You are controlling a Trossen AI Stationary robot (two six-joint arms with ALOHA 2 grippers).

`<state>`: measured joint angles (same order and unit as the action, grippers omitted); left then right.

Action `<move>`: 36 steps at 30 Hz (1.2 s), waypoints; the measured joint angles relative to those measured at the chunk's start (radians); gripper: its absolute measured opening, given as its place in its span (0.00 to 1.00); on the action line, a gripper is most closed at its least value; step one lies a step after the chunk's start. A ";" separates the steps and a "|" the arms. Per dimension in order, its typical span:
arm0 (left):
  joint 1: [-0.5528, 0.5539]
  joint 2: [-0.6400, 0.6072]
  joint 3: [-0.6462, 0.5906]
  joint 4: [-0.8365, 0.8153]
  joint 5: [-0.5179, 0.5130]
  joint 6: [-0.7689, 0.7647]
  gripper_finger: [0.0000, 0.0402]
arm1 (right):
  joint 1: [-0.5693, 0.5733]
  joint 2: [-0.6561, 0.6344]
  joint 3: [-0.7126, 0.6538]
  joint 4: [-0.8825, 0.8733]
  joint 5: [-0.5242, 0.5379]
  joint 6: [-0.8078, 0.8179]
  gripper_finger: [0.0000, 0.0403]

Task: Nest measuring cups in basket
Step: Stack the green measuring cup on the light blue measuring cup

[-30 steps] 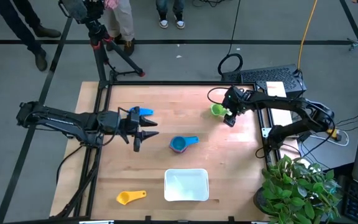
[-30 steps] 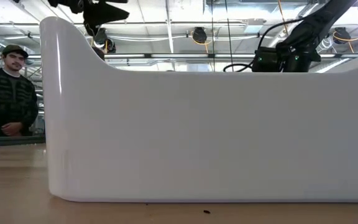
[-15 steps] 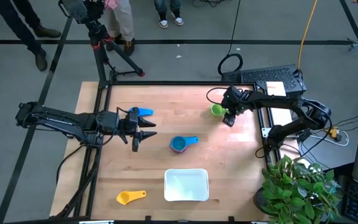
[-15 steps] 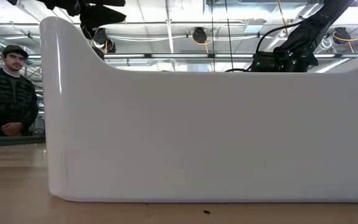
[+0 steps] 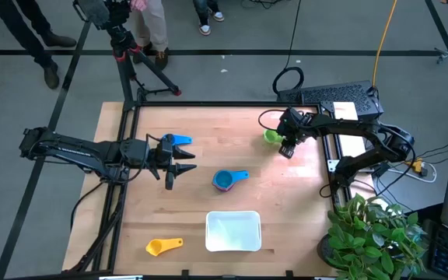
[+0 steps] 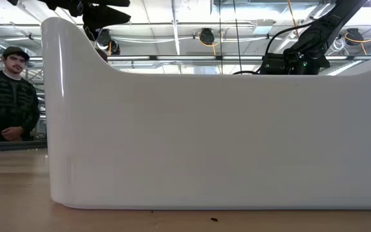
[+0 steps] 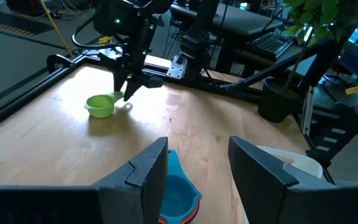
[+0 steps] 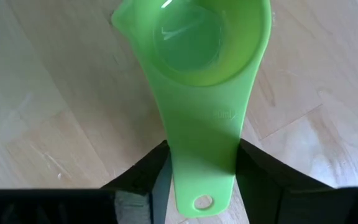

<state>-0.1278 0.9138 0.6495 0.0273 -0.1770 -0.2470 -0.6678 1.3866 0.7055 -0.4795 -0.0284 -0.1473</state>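
A green measuring cup (image 5: 271,138) sits on the table at the far right, its handle toward my right gripper (image 5: 287,148). It also shows in the right wrist view (image 8: 194,37) and the left wrist view (image 7: 100,105). My right gripper (image 8: 202,180) is shut on its handle. My left gripper (image 5: 179,172) is open and empty left of a light blue stack of cups (image 5: 224,180), which shows below its fingers in the left wrist view (image 7: 178,194). A bright blue cup (image 5: 180,140) lies beside the left arm. A yellow cup (image 5: 162,246) lies at the near left. The white basket (image 5: 233,231) stands near the front edge. My right gripper pinches the green cup's flat handle (image 8: 201,155) by its two long edges, toward its free end with the hole. The fingers (image 7: 128,87) come from above, pointing down, and lie across the handle. The cup rests upright on the table.
The basket's white wall (image 6: 211,135) fills the low view. People stand beyond the table's far side. A tripod (image 5: 131,54) stands past the far left corner, and a plant (image 5: 372,233) stands off the near right corner.
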 joint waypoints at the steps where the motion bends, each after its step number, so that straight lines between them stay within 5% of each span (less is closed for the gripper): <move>1: 0.000 0.000 0.000 0.000 0.000 0.000 0.42 | 0.001 -0.005 0.000 -0.001 0.000 0.001 0.35; 14: 0.005 0.000 0.000 -0.026 -0.008 -0.010 0.42 | 0.141 -0.150 0.001 0.050 -0.051 0.070 0.33; 27: 0.135 0.000 0.000 -0.436 0.003 -0.234 0.42 | 0.473 -0.157 0.216 0.087 -0.073 0.140 0.33; 36: 0.224 0.000 0.000 -0.661 0.019 -0.292 0.42 | 0.596 -0.008 0.358 0.096 -0.047 0.114 0.33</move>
<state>0.0958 0.9142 0.6495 -0.6340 -0.1581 -0.5387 -0.0715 1.3786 1.0631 -0.3836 -0.0753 -0.0330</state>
